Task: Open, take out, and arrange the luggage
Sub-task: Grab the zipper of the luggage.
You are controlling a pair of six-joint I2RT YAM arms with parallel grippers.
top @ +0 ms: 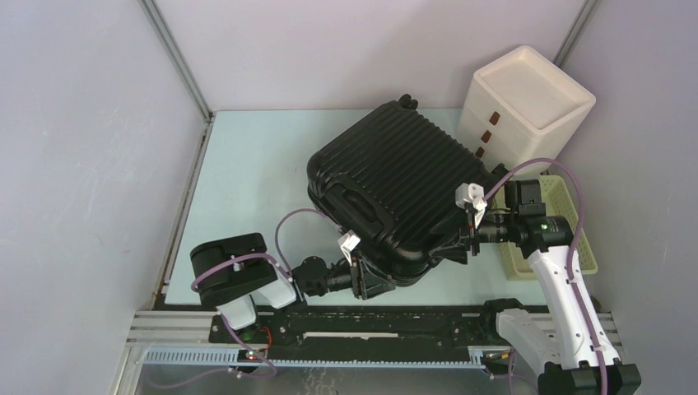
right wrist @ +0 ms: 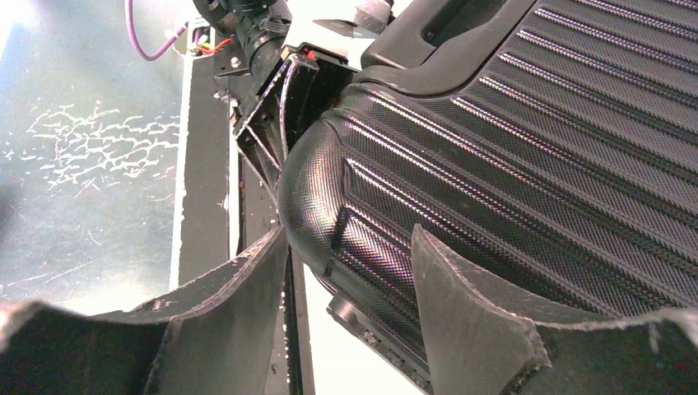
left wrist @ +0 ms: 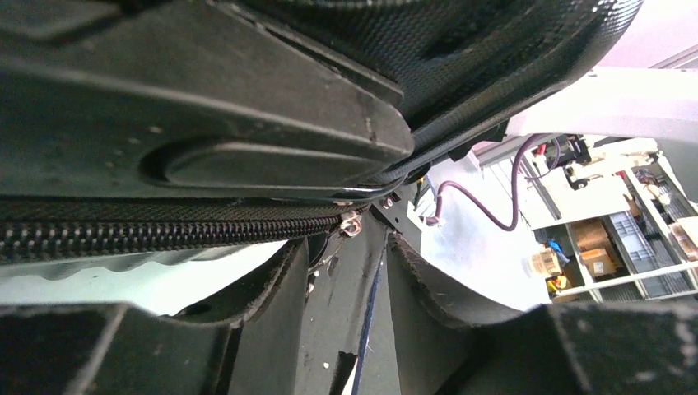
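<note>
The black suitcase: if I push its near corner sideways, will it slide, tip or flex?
It likely slides or pivots rather than tips: the suitcase appears to lie on its broad side on the table. Its ribbed hard shell looks stiff, so expect little flex. It fills much of the table, so it is probably heavy for the left claw alone.

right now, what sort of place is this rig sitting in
Probably a robotics lab test cell: plain grey wall panels on aluminium posts box in a table, a left arm and right arm are bolted to a slotted rail, and storage shelves with cardboard boxes show beyond.
</note>
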